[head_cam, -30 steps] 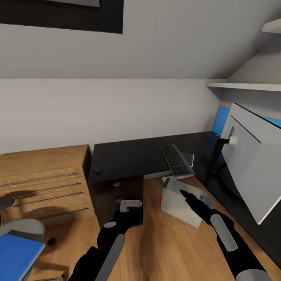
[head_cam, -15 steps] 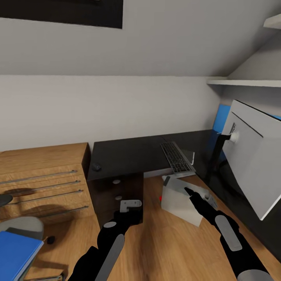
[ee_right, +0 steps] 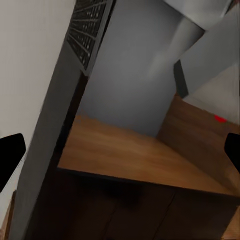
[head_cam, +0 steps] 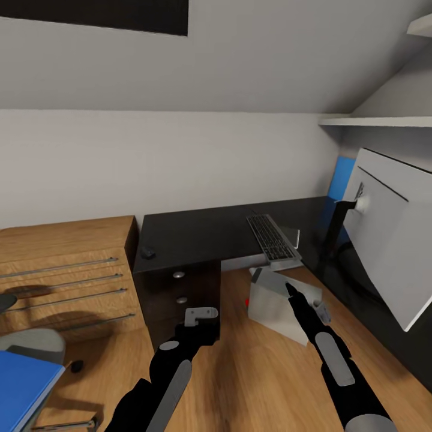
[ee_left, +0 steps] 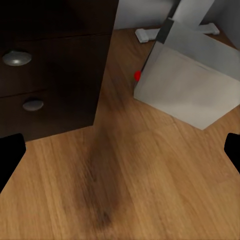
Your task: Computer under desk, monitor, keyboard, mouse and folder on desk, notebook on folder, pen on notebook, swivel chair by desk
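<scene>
With both grippers, left (head_cam: pixel 201 313) and right (head_cam: pixel 292 292), spread and empty, the robot seemed to be tackling the computer (head_cam: pixel 273 306), which lay tilted on the floor beside the desk (head_cam: pixel 204 237), needing a shove underneath.

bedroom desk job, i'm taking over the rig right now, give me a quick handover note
Left gripper: open, empty, low over the floor by the dark drawer unit.
Right gripper: cannot tell, held near the computer.
Done: monitor, keyboard and mouse are on the desk; the mouse sits far from the keyboard.
Left: computer stands on the floor by the desk edge, tilted; blue folder is still on the swivel chair. Then notebook, pen, chair.
</scene>
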Motion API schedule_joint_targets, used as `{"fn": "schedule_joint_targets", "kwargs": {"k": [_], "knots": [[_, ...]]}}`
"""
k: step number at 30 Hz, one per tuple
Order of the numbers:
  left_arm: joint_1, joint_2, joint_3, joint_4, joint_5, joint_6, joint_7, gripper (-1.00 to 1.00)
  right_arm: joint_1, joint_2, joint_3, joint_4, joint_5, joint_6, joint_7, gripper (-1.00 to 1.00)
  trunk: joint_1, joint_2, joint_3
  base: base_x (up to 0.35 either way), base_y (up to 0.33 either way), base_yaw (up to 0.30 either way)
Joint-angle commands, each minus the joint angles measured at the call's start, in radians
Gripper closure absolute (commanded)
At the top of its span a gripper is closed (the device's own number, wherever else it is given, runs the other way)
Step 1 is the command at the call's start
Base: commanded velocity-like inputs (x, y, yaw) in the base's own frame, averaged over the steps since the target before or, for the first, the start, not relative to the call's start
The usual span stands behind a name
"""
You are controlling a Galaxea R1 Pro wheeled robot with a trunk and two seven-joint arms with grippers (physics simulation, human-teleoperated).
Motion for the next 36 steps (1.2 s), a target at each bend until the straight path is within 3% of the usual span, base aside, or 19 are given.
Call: {"fn": "schedule_joint_targets", "kwargs": {"k": [1,3,4,6,9,10,18,21,28,36], "knots": [[-0.001,0.0,-0.001,-0.001,0.01,0.002,0.01,-1.0,0.0,0.0,-0.001,-0.001,-0.019,0.005,-0.005,-1.0,0.004,-0.008,-0.004,0.0,0.0,0.0],[-0.001,0.0,-0.002,-0.001,0.01,0.002,0.01,-1.0,0.0,-0.001,-0.001,-0.001,-0.064,0.009,-0.013,-1.0,0.012,-0.022,-0.01,0.0,0.0,0.0],[-0.001,0.0,-0.002,-0.001,0.011,0.003,0.009,-1.0,0.0,-0.003,-0.002,-0.001,-0.12,0.032,-0.018,-1.0,0.015,-0.029,-0.014,0.0,0.0,0.0],[-0.001,0.0,-0.002,-0.001,0.011,0.003,0.009,-1.0,0.0,-0.004,-0.004,-0.001,-0.161,0.062,-0.019,-1.0,0.023,-0.043,-0.02,0.0,0.0,0.0],[-0.001,0.0,-0.002,-0.001,0.011,0.003,0.009,-1.0,0.0,-0.01,-0.006,-0.001,-0.228,0.125,-0.02,-1.0,0.035,-0.064,-0.029,0.0,0.0,0.0],[-0.001,0.0,-0.002,0.0,0.011,0.003,0.009,-1.0,0.0,-0.017,-0.009,-0.002,-0.274,0.167,-0.02,-1.0,0.038,-0.071,-0.032,0.0,0.0,0.0],[-0.001,0.0,-0.003,0.0,0.011,0.003,0.009,-1.0,0.0,-0.057,-0.022,-0.006,-0.431,0.261,-0.019,-1.0,0.069,-0.127,-0.057,0.0,0.0,0.0],[-0.001,0.0,-0.004,0.001,0.01,0.003,0.009,-1.0,0.0,-0.075,-0.023,-0.011,-0.448,0.262,-0.013,-1.0,0.077,-0.141,-0.064,0.0,0.0,0.0],[-0.001,0.004,-0.038,0.001,0.009,0.002,0.008,-1.0,0.0,-0.079,-0.022,-0.05,-0.446,0.252,-0.01,-1.0,0.077,-0.141,-0.064,0.0,0.0,0.0],[0.0,0.006,-0.049,0.003,0.01,0.001,0.008,-1.0,0.0,-0.08,-0.023,-0.074,-0.446,0.25,0.0,-1.0,0.077,-0.141,-0.064,0.072,0.0,0.0]]}}
